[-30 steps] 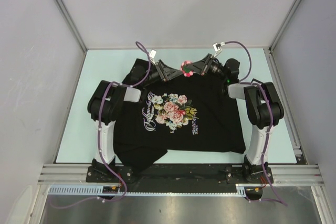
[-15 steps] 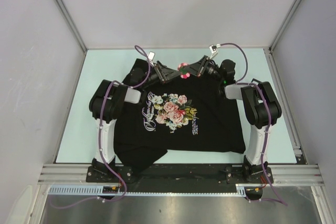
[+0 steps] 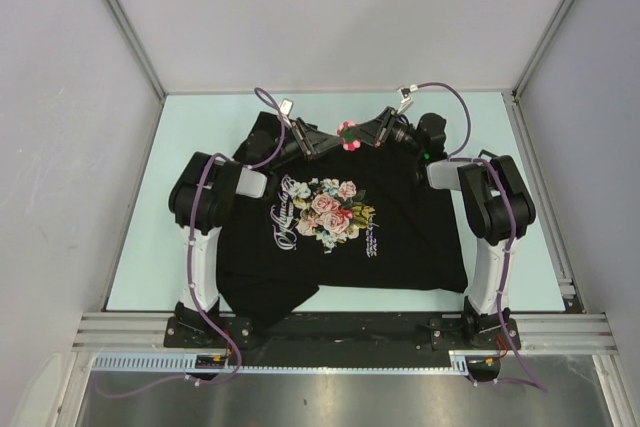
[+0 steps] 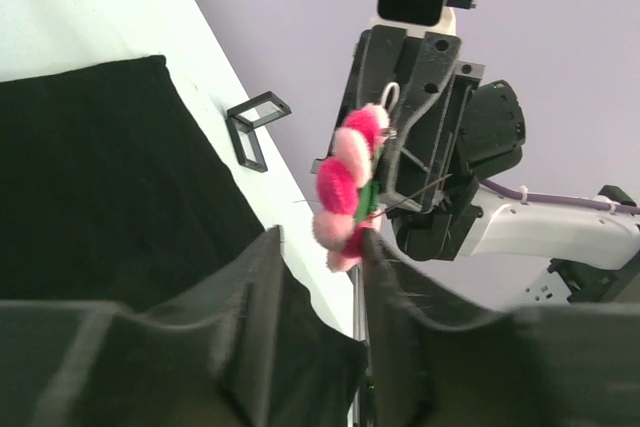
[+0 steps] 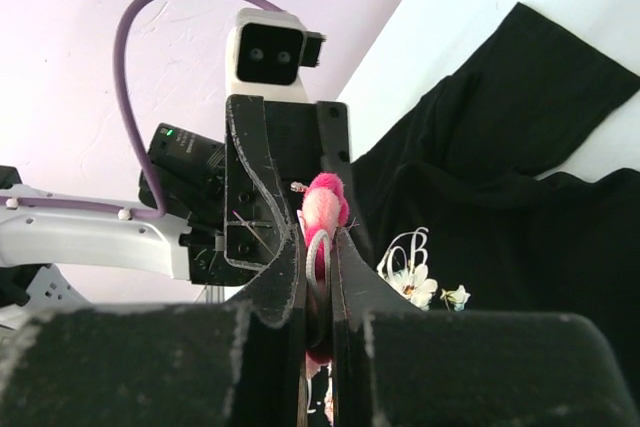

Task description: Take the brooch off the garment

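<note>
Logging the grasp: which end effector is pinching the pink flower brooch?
The right end effector, jaws shut on the brooch; the left end effector has jaws apart.

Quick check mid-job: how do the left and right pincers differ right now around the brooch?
The right pincer is shut on the brooch. The left pincer has its jaws apart, with a clear gap between them.
The right pincer holds the brooch between its fingers. The left pincer has only the brooch's lower edge at its tips, and contact is unclear.
Shared: they face each other, tips nearly meeting, at the far edge of the garment.
</note>
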`<state>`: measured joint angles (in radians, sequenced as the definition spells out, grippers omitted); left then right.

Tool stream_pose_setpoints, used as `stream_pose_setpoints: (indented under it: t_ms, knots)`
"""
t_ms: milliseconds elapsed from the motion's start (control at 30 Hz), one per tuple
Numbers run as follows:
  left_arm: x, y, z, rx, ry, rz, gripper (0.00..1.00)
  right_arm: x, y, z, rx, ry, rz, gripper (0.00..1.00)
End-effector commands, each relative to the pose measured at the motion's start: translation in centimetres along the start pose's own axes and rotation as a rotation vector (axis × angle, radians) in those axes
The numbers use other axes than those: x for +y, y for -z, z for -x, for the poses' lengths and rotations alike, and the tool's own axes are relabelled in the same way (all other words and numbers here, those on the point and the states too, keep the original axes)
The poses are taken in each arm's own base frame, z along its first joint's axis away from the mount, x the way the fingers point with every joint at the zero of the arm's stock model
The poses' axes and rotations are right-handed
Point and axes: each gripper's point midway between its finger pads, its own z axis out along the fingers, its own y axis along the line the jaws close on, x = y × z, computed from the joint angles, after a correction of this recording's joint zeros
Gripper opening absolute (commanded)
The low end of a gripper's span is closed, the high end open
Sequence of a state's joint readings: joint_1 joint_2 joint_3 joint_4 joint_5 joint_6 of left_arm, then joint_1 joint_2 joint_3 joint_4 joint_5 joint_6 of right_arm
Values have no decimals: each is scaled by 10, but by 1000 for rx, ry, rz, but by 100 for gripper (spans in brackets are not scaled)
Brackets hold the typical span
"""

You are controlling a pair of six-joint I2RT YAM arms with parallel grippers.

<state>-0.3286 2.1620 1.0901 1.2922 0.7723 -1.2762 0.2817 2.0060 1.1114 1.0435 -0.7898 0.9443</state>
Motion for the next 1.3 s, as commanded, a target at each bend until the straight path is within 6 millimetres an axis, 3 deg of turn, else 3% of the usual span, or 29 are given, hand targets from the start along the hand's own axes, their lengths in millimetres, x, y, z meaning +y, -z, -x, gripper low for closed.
stream_pose_setpoints:
  t_ms: [0, 133, 200, 333, 633, 933, 1267]
  knots:
    - [-46, 1, 22, -89, -196, -186, 30, 19, -12, 1, 18, 48, 71, 0]
    - [-48, 2, 22, -88, -200, -189, 14, 15, -13, 1, 17, 35, 51, 1]
    - [-44, 3, 24, -97, -193, -171, 0, 13, -12, 2, 16, 32, 44, 7]
    - [-36, 10, 29, -117, -169, -158, 0, 9, -10, 4, 11, 29, 37, 23]
    - [-30, 13, 32, -128, -146, -142, 0, 5, -8, 3, 13, 18, 47, 37]
    - [-33, 14, 31, -130, -144, -152, 0, 1, -11, 0, 12, 13, 31, 40]
    - [-40, 14, 30, -129, -146, -181, 0, -1, -12, -1, 7, 23, 21, 27]
